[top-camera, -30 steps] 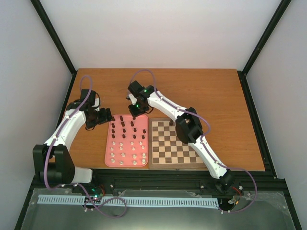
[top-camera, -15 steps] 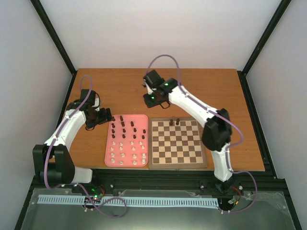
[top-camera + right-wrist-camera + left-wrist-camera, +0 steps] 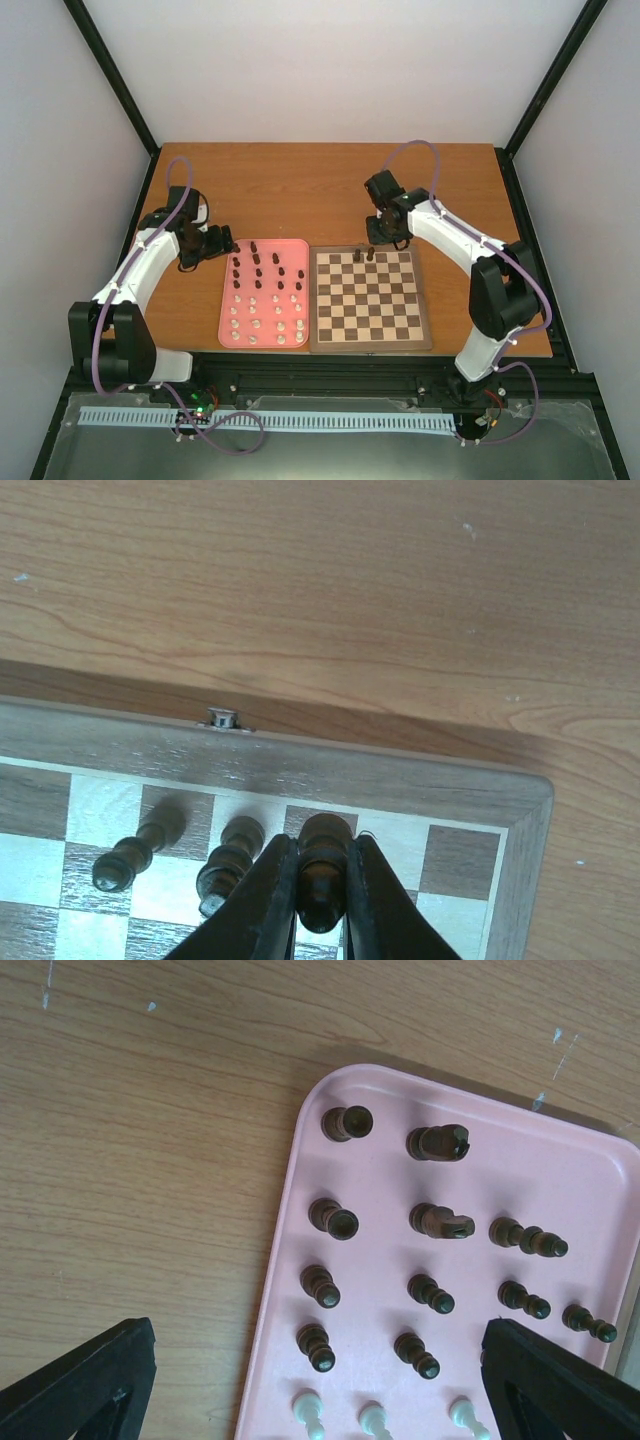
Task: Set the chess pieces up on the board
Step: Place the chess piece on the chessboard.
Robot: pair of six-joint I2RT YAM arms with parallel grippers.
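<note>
On the bench (image 3: 330,185), the tray (image 3: 224,320) lies just left of the board (image 3: 372,310). Pieces (image 3: 258,272) stand in the tray. Two stand on the board's far row, beside a piece (image 3: 322,865) held by the right end effector (image 3: 320,880).

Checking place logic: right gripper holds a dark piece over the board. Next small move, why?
Probably lower it straight down, then open: the right gripper is shut on the dark piece over the board, far row, beside two placed pieces; whether it touches down is unclear.
</note>
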